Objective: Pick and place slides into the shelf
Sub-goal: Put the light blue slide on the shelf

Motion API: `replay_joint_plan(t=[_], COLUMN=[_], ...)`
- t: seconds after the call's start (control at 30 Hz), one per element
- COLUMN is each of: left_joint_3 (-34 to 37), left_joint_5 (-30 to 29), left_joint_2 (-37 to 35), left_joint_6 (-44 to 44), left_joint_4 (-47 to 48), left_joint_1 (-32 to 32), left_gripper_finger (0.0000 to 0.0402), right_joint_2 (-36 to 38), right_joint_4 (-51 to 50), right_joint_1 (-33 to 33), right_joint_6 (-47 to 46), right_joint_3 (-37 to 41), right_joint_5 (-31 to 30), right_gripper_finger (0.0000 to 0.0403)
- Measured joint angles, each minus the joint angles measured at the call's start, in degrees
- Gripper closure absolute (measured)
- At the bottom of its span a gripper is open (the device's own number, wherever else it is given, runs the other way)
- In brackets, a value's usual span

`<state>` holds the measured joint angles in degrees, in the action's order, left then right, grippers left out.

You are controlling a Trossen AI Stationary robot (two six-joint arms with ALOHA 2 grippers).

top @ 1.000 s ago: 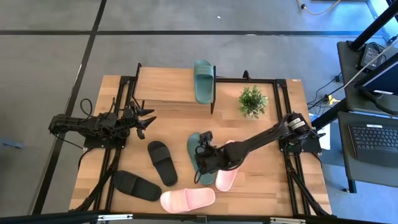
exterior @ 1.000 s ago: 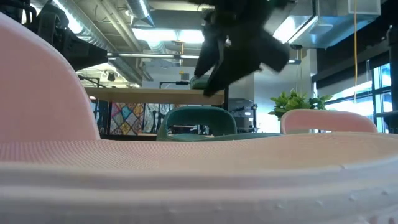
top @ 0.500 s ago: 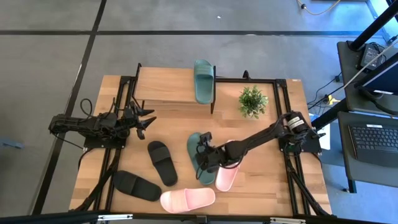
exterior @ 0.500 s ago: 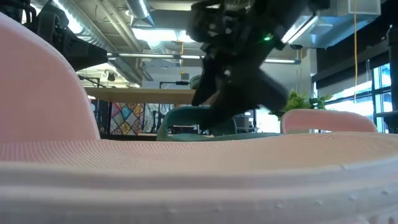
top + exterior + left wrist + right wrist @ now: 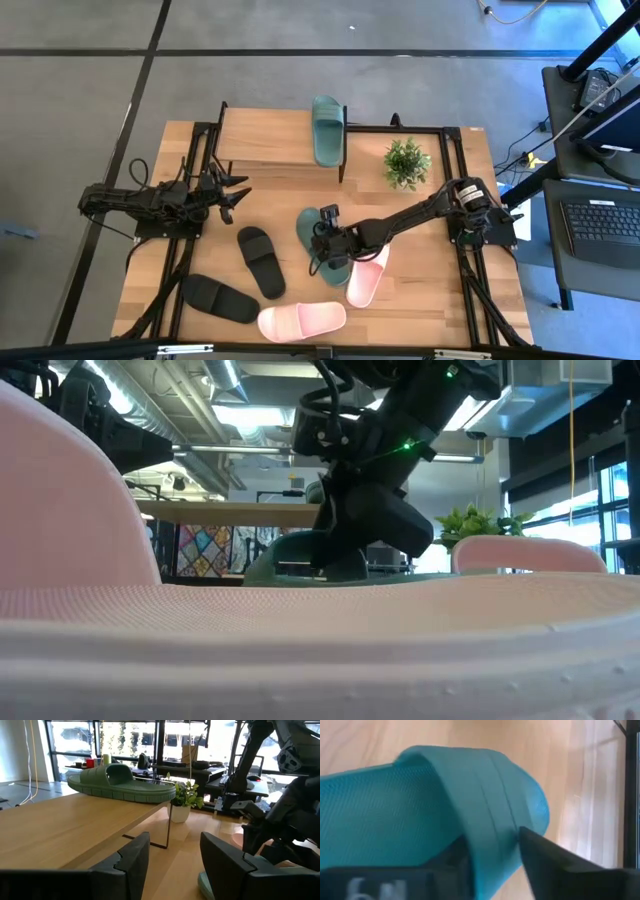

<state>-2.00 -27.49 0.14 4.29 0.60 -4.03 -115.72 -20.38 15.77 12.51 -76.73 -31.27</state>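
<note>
One dark green slide (image 5: 327, 130) lies on the top board of the shelf (image 5: 270, 140), also in the left wrist view (image 5: 122, 782). A second green slide (image 5: 318, 243) lies on the table's middle, and my right gripper (image 5: 328, 243) is down on it, closing on its strap. Two pink slides (image 5: 366, 278) (image 5: 302, 320) and two black slides (image 5: 260, 262) (image 5: 218, 298) lie near the front edge. My left gripper (image 5: 236, 196) waits open at the table's left, beside the shelf. My right gripper is closing on the green slide's strap by its side edge (image 5: 495, 835), one finger (image 5: 452, 857) under the strap and the other finger (image 5: 547, 857) outside it. It comes down slanting from the table's right side. The slide's sole is on the table.
A small potted plant (image 5: 405, 161) stands right of the shelf. In the low view a pink slide (image 5: 300, 650) fills the foreground, right in front of the camera. Black frame rails run along the table's left and right sides.
My right gripper has come down and a little toward the table's far left onto the green slide and is closing on its strap. The slide has shifted slightly on the table, its far end swinging left.
</note>
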Motion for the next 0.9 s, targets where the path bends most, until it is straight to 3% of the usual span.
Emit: replay_joint_plan(t=[0.17,0.37,0.57,0.67,0.77,0.9], left_joint_3=[0.00,0.00,0.00,0.00,0.00,0.00], left_joint_5=[0.00,0.00,0.00,0.00,0.00,0.00], left_joint_2=[0.02,0.02,0.00,0.02,0.02,0.02], left_joint_6=[0.00,0.00,0.00,0.00,0.00,0.00], left_joint_4=[0.00,0.00,0.02,0.02,0.02,0.02], left_joint_1=[0.00,0.00,0.00,0.00,0.00,0.01], left_gripper_finger=[0.0233,0.0233,0.0233,0.0233,0.0233,0.0233], right_joint_2=[0.00,0.22,0.44,0.44,0.50,0.53], right_joint_4=[-0.11,-2.64,-16.93,-26.48,-31.94,-30.37], right_joint_1=[-0.02,-0.02,-0.04,-0.51,-1.66,-5.01], right_joint_6=[0.15,-1.49,-8.76,-16.18,-19.45,-13.79], right_joint_3=[-0.09,-1.41,-14.30,-23.30,-32.12,-42.72], right_joint_5=[-0.30,-0.24,-0.21,-4.49,-13.55,-20.70], right_gripper_finger=[0.0382,0.0387,0.0390,0.0390,0.0390,0.0390])
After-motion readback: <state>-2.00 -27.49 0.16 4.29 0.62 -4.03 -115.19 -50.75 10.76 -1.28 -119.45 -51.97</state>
